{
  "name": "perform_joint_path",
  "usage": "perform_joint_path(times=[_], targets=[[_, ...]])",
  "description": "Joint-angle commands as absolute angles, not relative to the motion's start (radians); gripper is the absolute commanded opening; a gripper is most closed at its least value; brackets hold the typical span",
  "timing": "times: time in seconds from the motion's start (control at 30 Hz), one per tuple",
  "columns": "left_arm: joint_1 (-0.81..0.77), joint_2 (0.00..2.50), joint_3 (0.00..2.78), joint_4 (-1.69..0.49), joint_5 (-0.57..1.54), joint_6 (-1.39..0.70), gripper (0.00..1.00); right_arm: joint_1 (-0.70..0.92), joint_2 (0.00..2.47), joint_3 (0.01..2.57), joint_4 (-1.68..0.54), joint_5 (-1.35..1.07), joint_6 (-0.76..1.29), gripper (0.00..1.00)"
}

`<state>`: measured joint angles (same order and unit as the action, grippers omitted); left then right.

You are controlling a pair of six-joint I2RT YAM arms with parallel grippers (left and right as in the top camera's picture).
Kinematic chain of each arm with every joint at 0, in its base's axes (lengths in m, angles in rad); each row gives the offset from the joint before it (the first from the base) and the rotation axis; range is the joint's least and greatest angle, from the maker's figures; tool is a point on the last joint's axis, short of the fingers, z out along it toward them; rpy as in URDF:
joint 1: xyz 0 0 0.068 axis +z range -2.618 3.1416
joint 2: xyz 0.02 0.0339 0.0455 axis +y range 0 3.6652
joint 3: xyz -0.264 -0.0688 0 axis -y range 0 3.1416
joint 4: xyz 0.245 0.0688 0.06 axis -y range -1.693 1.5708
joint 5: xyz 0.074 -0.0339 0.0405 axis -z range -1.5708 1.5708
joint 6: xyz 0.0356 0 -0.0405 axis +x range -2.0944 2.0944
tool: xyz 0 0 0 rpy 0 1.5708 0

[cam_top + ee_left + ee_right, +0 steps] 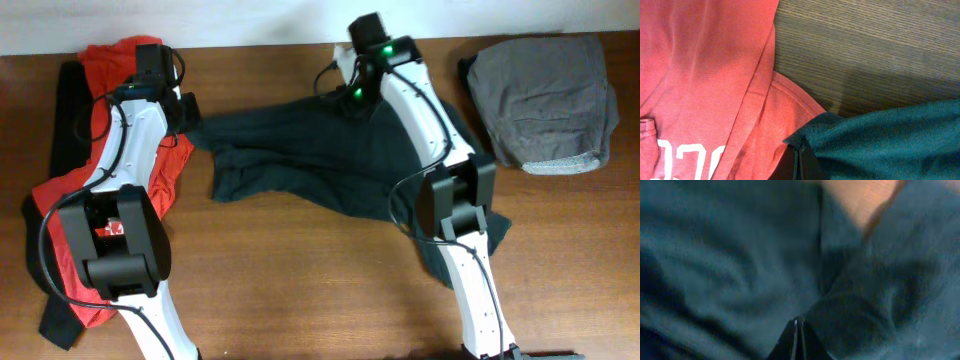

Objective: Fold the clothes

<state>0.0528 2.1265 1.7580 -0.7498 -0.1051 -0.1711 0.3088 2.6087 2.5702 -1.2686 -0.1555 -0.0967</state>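
A dark-green T-shirt (310, 160) lies crumpled across the middle of the wooden table, drawn out between my two grippers. My left gripper (192, 118) is shut on its left corner (810, 137), right beside a red T-shirt (165, 175) with white print (670, 157). At the shirt's far edge, my right gripper (352, 108) has its jaws shut (798, 325) on a fold of the same dark-green cloth (740, 265). The shirt's right part is hidden under the right arm.
A grey garment (545, 85) with a ribbed hem lies folded at the far right. A black garment (68, 110) lies along the left edge under the red T-shirt and the left arm. Bare wood (300, 280) shows at the front middle.
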Motion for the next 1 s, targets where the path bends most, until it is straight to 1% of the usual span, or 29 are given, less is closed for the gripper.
perform_joint_path(times=[0.0, 0.03, 0.17, 0.27, 0.47, 0.67, 0.73, 0.9, 0.97], targets=[[0.060, 2.132, 1.768, -0.751, -0.112, -0.151, 0.01, 0.291, 2.612, 2.554, -1.356, -0.058, 0.038, 0.04], [0.060, 2.132, 1.768, -0.750, -0.112, -0.151, 0.01, 0.268, 2.612, 2.554, -1.403, -0.040, 0.100, 0.04], [0.060, 2.132, 1.768, -0.751, -0.113, -0.151, 0.01, 0.193, 2.612, 2.554, -1.475, -0.046, 0.229, 0.04], [0.060, 2.132, 1.768, -0.755, -0.113, -0.151, 0.01, 0.137, 2.612, 2.542, -1.515, -0.067, 0.272, 0.04], [0.060, 2.132, 1.768, -0.756, -0.113, -0.151, 0.01, 0.054, 2.612, 2.434, -1.533, -0.117, 0.243, 0.04], [0.060, 2.132, 1.768, -0.752, -0.113, -0.151, 0.01, 0.061, 2.602, 2.429, -1.512, -0.124, 0.133, 0.05], [0.060, 2.132, 1.768, -0.752, -0.113, -0.151, 0.01, 0.064, 2.590, 2.457, -1.512, -0.124, 0.105, 0.10], [0.060, 2.132, 1.768, -0.752, -0.113, -0.151, 0.01, 0.091, 2.541, 2.566, -1.515, -0.123, 0.025, 0.26], [0.060, 2.132, 1.768, -0.753, -0.113, -0.151, 0.01, 0.112, 2.534, 2.608, -1.514, -0.123, -0.033, 0.35]])
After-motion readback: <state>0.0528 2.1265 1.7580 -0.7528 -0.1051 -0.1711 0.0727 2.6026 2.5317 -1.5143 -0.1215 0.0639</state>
